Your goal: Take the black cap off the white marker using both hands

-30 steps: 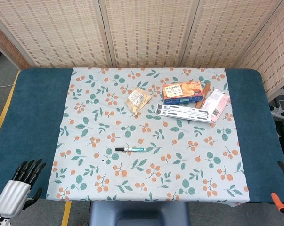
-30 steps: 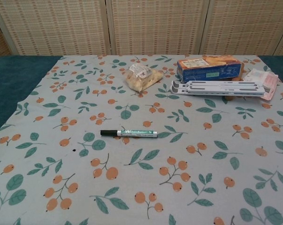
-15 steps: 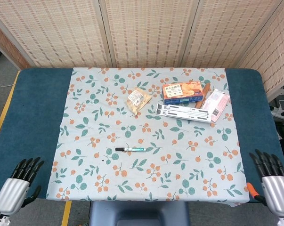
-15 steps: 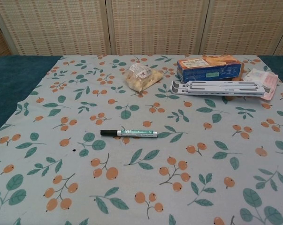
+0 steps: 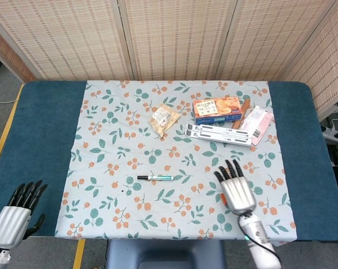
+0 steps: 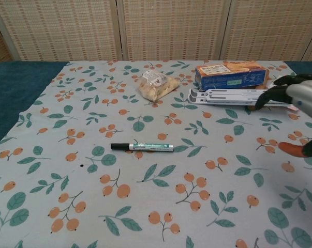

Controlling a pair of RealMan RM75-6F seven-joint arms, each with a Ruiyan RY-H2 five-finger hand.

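My right hand (image 5: 236,189) hovers open, right of the capped white marker (image 5: 156,177); my left hand (image 5: 14,213) waits open, far left of it.

Bright, even light, faint shadows (both views sharp except for the blurred right hand).

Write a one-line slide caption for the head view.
Open right robot hand hovers right of the capped white marker on the floral tablecloth; left robot hand waits off-cloth.

Both the left hand (image 5: 14,216) and right hand (image 5: 237,189) have silver backs and black fingers (one orange-red tip).
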